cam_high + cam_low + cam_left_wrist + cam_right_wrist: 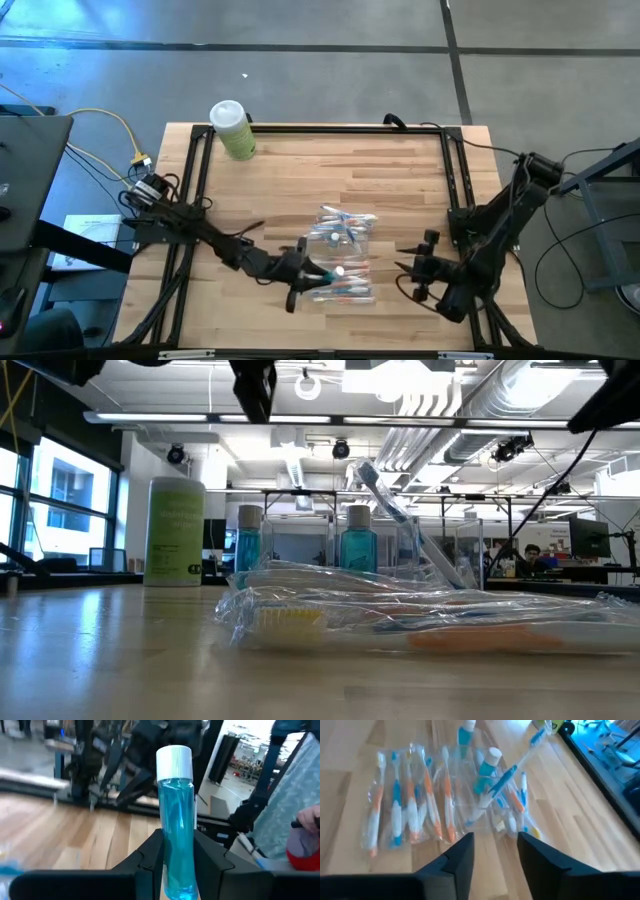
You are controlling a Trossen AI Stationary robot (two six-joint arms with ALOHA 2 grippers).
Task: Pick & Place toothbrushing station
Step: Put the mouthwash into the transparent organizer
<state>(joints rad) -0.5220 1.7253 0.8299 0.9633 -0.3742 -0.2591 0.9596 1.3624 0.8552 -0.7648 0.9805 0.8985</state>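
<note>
Lower centre of the high view, the left gripper (pixel 177 862) is clamped on a white-capped blue tube (pixel 176 820) above the wrapped toothbrushes (pixel 342 262), likely mid-placement; the right gripper (pixel 495 852) hovers empty, jaws apart, nearby

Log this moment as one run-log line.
left gripper: shut on blue tube | right gripper: open, empty, near wrapped toothbrushes
</note>
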